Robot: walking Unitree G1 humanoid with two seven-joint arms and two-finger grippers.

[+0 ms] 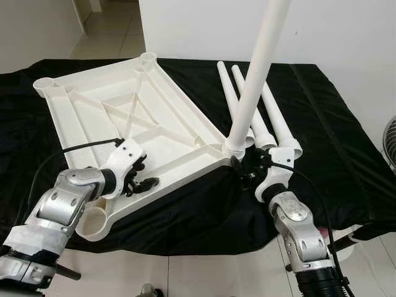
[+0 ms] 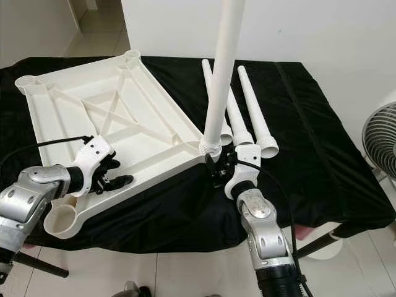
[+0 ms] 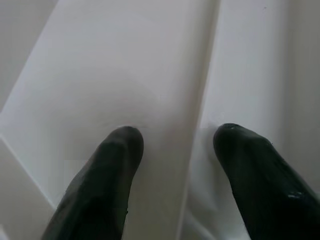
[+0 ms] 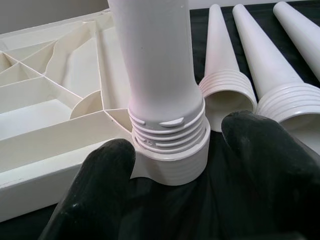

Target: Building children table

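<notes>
Both arms reach forward, left hand [image 1: 137, 180] and right hand [image 4: 172, 172] fingers parted.

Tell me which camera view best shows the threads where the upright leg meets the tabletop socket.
The right wrist view: the upright leg fills the frame, its threads partly exposed above the corner socket, between the right gripper's open jaws. Both eye views show that joint small; the left wrist view shows tabletop ribs.
</notes>
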